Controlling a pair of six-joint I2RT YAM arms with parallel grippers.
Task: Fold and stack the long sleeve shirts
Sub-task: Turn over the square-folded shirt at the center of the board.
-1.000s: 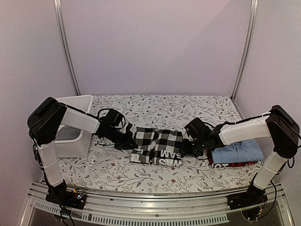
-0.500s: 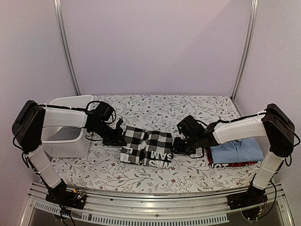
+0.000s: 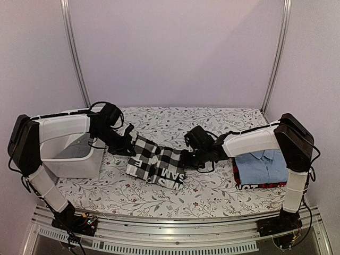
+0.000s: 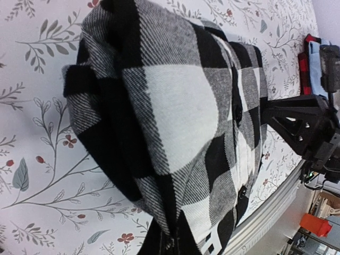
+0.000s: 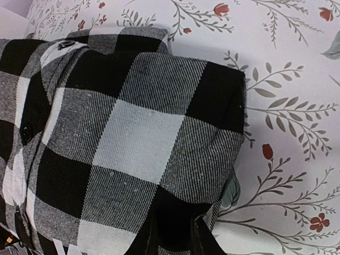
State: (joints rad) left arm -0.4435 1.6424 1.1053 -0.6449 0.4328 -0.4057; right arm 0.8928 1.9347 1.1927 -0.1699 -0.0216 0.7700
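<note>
Top external: left tool (image 3: 129, 147) clenched and right tool (image 3: 186, 158) closing on checked shirt (image 3: 156, 166) ends.
Folded layers: soft, light, floppy; probably best to pinch through all.

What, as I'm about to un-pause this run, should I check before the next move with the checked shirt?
1. Left gripper shut on the checked shirt at one end: ok.
2. Right gripper shut on the opposite end: not yet.
3. Fold holding together, no sleeve trailing loose: ok.
4. Bundle lifted off the table: cannot tell; it sags between the two grippers.
5. Stack ready to receive it, light blue shirt lying flat on the red-and-black shirt: ok.
</note>
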